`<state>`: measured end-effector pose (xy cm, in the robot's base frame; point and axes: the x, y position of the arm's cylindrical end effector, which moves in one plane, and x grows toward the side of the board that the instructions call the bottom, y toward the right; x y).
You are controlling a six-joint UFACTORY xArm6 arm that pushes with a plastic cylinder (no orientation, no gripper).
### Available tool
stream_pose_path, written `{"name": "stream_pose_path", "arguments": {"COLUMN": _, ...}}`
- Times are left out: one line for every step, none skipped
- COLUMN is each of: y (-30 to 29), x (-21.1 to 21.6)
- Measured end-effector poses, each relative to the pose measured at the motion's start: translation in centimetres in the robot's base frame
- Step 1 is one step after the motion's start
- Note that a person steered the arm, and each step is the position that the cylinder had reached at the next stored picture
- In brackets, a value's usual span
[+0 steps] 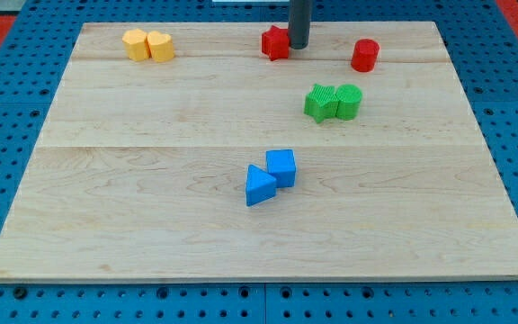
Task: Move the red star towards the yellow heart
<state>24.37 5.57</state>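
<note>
The red star (pixel 275 42) lies near the view's top, a little right of centre. My tip (pixel 299 46) stands right against the star's right side. Two yellow blocks sit touching at the view's top left: the left one (pixel 136 44) looks like a hexagon and the right one (pixel 161 46) looks like the yellow heart. The star is well to the right of them, at about the same height in the view.
A red cylinder (pixel 364 55) stands to the right of my tip. Two green blocks (pixel 333 103) sit together below it. A blue cube (pixel 281 166) and a blue triangle (pixel 259 185) touch near the middle of the wooden board (pixel 151 216).
</note>
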Motion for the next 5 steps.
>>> {"name": "stream_pose_path", "arguments": {"y": -2.6, "x": -0.9}}
{"name": "stream_pose_path", "arguments": {"y": -5.3, "x": -0.4}}
{"name": "stream_pose_path", "arguments": {"y": -6.4, "x": -2.3}}
{"name": "stream_pose_path", "arguments": {"y": -8.5, "x": -3.0}}
{"name": "stream_pose_path", "arguments": {"y": -8.7, "x": -1.7}}
